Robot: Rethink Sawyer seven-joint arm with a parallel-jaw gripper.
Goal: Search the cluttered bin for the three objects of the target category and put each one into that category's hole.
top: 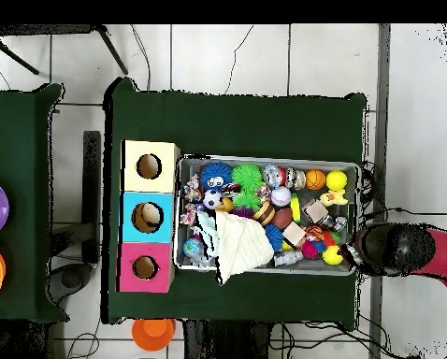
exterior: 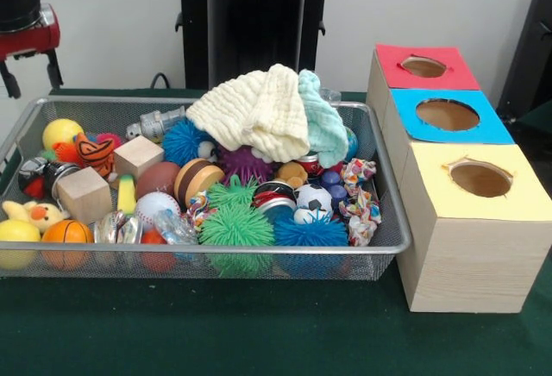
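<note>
The wire mesh bin [exterior: 390, 182] sits on the green table, packed with clutter; it also shows in the overhead view [top: 265, 159]. A yellow duckling [exterior: 30, 214] lies at the bin's left front, and in the overhead view [top: 336, 197]. An orange black-striped toy [exterior: 93, 152] lies near a yellow ball. I cannot pick out a third stuffed animal. The red-surround hole [exterior: 423, 66] is the farthest on the wooden box, and shows in the overhead view [top: 145, 267]. My gripper [exterior: 32, 74] hangs open and empty above the bin's far left corner. The arm [top: 396, 248] is just past that end.
A pale yellow cloth [exterior: 254, 109] and a mint cloth [exterior: 323, 122] cover the bin's back middle. Green [exterior: 235, 221] and blue [exterior: 310, 231] puffer balls, wooden blocks [exterior: 84, 193] and balls fill the rest. The blue-surround hole [exterior: 447, 115] and the yellow-surround hole [exterior: 479, 178] lie nearer.
</note>
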